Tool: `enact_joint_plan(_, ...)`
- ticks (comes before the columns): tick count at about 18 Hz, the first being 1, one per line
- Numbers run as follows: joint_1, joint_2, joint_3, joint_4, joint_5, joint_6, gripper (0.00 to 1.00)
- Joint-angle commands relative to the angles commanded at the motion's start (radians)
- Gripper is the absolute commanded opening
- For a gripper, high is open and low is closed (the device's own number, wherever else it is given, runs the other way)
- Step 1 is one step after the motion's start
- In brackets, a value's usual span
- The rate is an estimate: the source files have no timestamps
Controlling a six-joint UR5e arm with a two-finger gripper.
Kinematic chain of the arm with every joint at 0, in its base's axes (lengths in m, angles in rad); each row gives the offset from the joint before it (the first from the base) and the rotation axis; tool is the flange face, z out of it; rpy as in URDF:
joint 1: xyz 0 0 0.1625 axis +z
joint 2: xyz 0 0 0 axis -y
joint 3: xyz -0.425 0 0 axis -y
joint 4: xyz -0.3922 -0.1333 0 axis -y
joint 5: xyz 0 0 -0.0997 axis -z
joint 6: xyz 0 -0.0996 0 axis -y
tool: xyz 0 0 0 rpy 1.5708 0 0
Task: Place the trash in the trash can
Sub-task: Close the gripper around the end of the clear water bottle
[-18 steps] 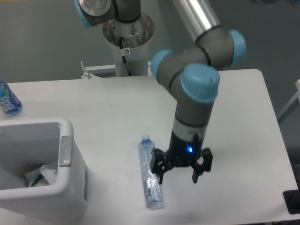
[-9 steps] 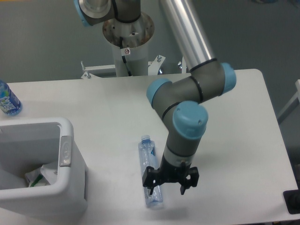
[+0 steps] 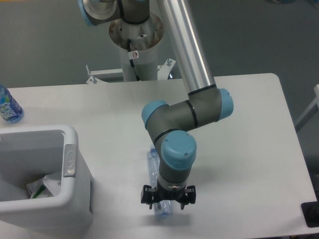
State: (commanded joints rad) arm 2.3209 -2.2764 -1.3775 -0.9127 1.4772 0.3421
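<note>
Here, step: black two-finger gripper (image 3: 168, 203) straddles the crushed clear plastic bottle (image 3: 157, 185), jaws spread.
Bottle: flat on the white table (image 3: 249, 149), near edge.
Next: close, lift, carry left to the white rectangular plastic bin (image 3: 75, 199).

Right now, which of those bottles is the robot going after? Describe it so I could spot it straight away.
Start at the big white trash can at the table's left front. To its right, under the arm's gripper, a crushed clear bottle lies flat on the table. Unlike the blue-labelled bottle standing at the far left edge, it is squashed and on its side.
</note>
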Motion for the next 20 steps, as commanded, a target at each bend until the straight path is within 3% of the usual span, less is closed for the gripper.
enact_joint_plan(9, -0.002, -0.015, -0.006, -0.002, 0.003, -0.006, 1.00)
enact_joint_plan(20, -0.002, -0.008, -0.009, -0.002, 0.003, -0.008, 0.62)
